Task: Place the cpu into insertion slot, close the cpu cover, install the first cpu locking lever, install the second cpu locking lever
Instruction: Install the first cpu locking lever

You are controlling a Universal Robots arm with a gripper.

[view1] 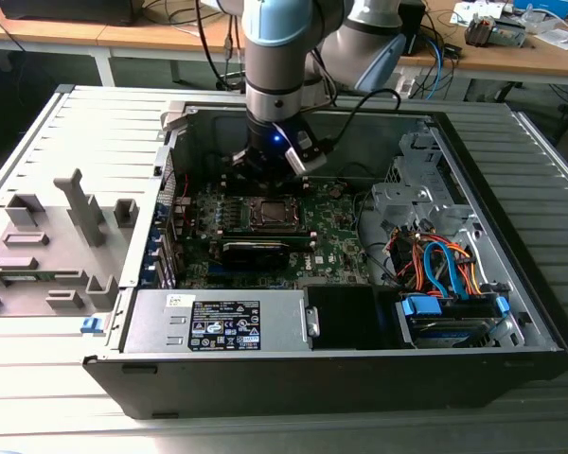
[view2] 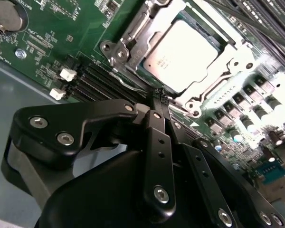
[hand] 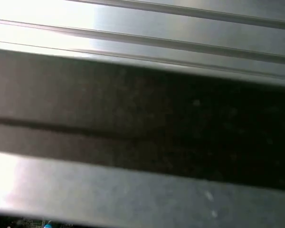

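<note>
The cpu (view2: 187,49) lay seated in the insertion slot (view2: 147,71) on the motherboard (view2: 47,28) with the cpu cover (view2: 228,71) closed over its edges, while the end effector (view2: 157,95), fingers pressed together and empty, hovered beside the socket, apparently at the locking-lever stage.

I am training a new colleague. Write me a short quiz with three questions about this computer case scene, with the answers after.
1. True or false: the cpu already lies in the insertion slot.
2. Where does the cpu cover sit? A) around the cpu's metal top, down on the socket; B) standing upright, open; C) on the table outside the case.
3. In the second wrist view, which part of the board is the gripper nearest to?

Key
1. True.
2. A.
3. The socket's edge, beside the cover; the fingers are together and hold nothing that can be seen.
</note>
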